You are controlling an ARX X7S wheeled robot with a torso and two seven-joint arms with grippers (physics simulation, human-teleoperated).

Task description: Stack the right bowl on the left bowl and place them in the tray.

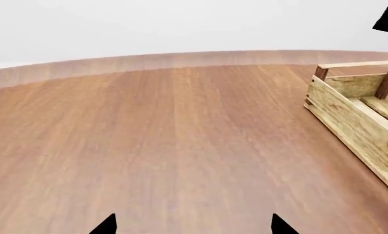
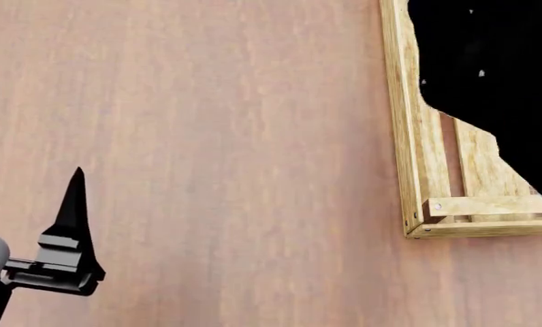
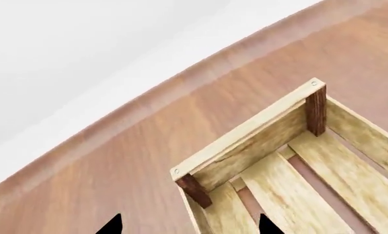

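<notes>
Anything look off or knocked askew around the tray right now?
Nothing stands out. The tray sits flat and intact on the wooden table, slats even, nothing spilled. Only a sliver of a bowl can be made out in the tray, at the right edge of the left wrist view; the right arm blocks much of the tray in the head view.

head looks straight down, all views share tray (image 2: 417,170)
</notes>
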